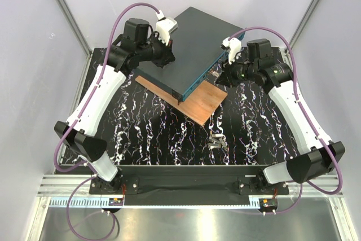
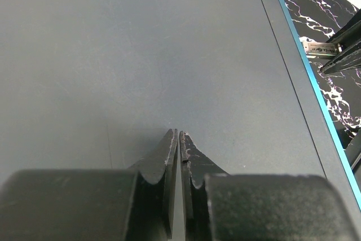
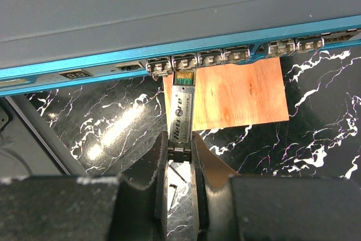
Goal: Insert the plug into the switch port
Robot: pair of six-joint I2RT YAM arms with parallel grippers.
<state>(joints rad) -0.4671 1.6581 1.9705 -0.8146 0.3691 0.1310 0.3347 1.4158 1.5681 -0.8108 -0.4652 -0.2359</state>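
The switch point(image 1: 189, 49) is a flat dark grey-teal box lying at an angle at the back, its teal front face with a row of ports point(image 3: 208, 59) facing right. My right gripper point(image 3: 180, 142) is shut on the plug point(image 3: 181, 110), a slim silver module with a printed label. The plug's green-tipped front end sits right at the mouth of one port point(image 3: 184, 61). In the top view the right gripper point(image 1: 217, 77) is at the switch's front face. My left gripper point(image 2: 178, 135) is shut and empty, resting on the switch's top point(image 2: 141, 55), left of its middle in the top view point(image 1: 163, 55).
A thin brown wooden board point(image 1: 189, 97) lies under the switch's front edge and shows below the ports point(image 3: 237, 91). A small metal part point(image 1: 217, 140) lies on the black marbled mat point(image 1: 152, 134). White walls and metal frame posts enclose the cell.
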